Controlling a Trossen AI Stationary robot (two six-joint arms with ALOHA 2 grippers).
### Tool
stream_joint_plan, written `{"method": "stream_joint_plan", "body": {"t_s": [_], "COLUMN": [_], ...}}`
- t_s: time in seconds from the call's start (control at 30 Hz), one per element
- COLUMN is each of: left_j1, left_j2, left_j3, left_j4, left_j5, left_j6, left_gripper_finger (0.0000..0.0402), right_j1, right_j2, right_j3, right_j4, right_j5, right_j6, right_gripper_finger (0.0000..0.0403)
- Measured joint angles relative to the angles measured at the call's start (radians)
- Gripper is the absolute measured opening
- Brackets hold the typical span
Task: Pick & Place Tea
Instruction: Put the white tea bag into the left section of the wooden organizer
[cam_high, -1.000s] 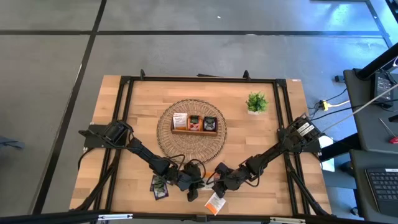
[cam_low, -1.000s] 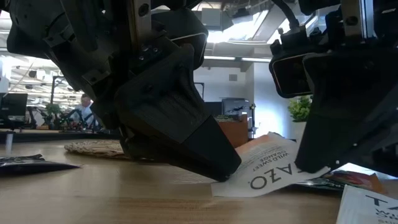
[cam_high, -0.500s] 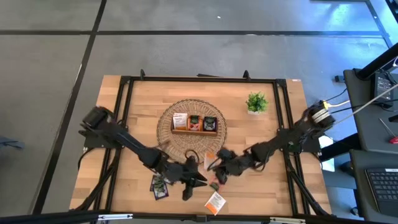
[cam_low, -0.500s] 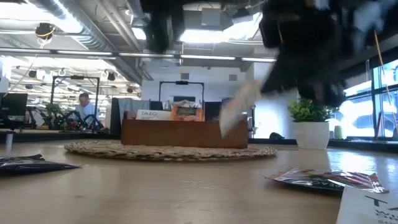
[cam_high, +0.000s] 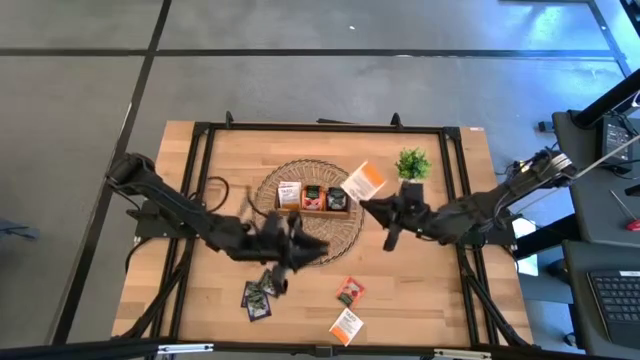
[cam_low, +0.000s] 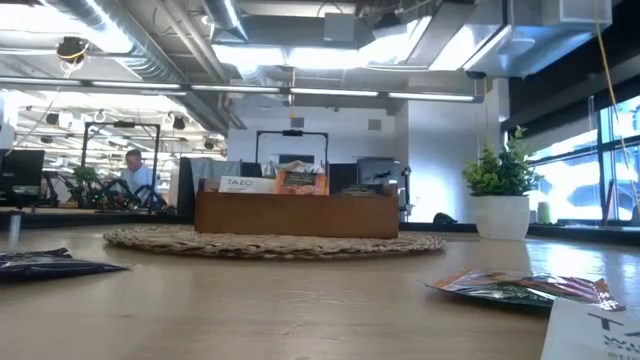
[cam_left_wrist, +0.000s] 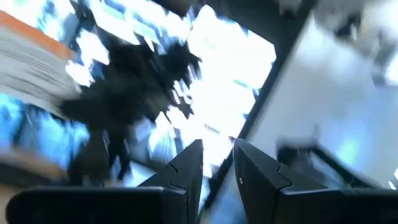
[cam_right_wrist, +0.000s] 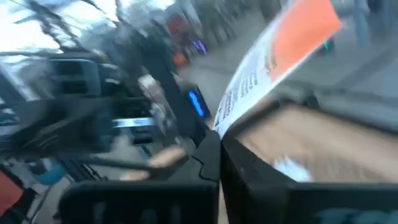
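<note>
While lifted beside the tray (cam_high: 313, 211), right pincer (cam_high: 366, 203) clenched on orange-white sachet (cam_high: 362, 182) (left pincer (cam_high: 318, 246) slightly parted, empty).

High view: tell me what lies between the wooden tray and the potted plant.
The orange-and-white tea sachet held by the right tool, above the mat's edge, between tray and plant.

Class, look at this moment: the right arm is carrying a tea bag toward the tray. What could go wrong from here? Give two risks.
1. The right gripper pinches the white-and-orange tea bag only by one corner, so it may swing or slip before reaching the wooden tray.
2. The tray's compartments already hold tea bags, so this one may catch on the tray's rim and land on the woven mat instead.
</note>
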Motion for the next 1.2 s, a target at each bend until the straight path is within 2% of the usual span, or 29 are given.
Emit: {"method": "stream_joint_plan", "body": {"t_s": [0.17,0.43,0.6,0.83,1.2], "left_j1": [0.027,0.054,0.057,0.054,0.057], "left_j2": [-0.015,-0.016,-0.016,-0.015,-0.016], "left_j3": [0.0,0.0,0.0,0.0,0.0], "left_j4": [0.194,0.204,0.227,0.278,0.278], "left_j5": [-0.107,-0.114,-0.106,-0.093,-0.139], "left_j6": [0.085,0.113,0.144,0.21,0.204], "left_gripper_finger": [0.0086,0.0086,0.0109,0.016,0.0166], "right_j1": [0.0,-0.003,-0.015,-0.015,-0.015], "right_j2": [0.064,0.238,0.304,0.32,0.322], "right_j3": [0.101,0.344,0.43,0.438,0.438], "right_j4": [0.202,0.194,0.131,0.129,0.159], "right_j5": [-0.007,-0.045,-0.047,-0.052,-0.108], "right_j6": [-0.287,-0.503,-0.509,-0.478,-0.434], "right_gripper_finger": [0.0001,0.0001,0.0,0.0,0.0001]}}
